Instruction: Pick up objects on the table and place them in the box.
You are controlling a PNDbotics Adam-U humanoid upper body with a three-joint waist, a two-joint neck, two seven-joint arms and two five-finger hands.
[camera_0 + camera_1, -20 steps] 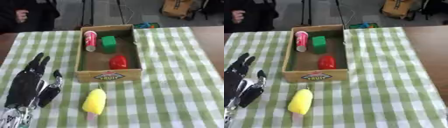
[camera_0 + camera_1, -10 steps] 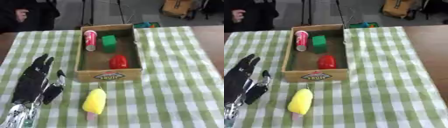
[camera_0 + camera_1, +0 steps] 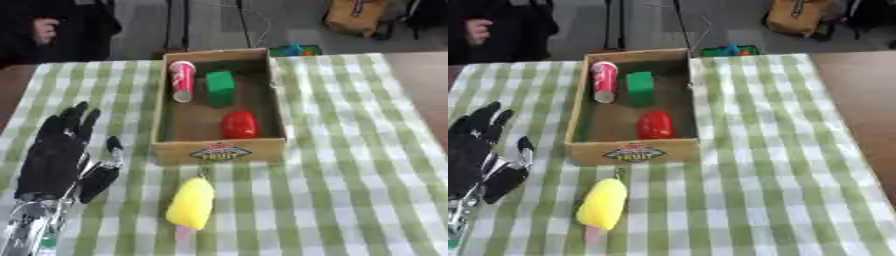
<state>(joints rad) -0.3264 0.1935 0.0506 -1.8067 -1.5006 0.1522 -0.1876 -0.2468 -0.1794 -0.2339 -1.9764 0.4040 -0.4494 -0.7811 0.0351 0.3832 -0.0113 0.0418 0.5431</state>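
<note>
Yellow ice pop is the only thing left outside the box; it lies on the green checked cloth over the surface, just near of the box's front wall, pale stick pointing toward you. Inside already: a red-and-white can far left, a green block beside it, a red rounded thing near the front. Your left hand sits left of the ice pop, apart from it, fingers spread and straight, thumb out, holding nothing. Right hand not visible.

Likely next: take the ice pop with the left hand. Swing right and a bit near, come down over the fat yellow body, not the stick. Close fingers across its width, thumb on the side facing you. Lift clear of the front wall before going far. Drop it in the open patch at the box's left side, between can and red thing.
</note>
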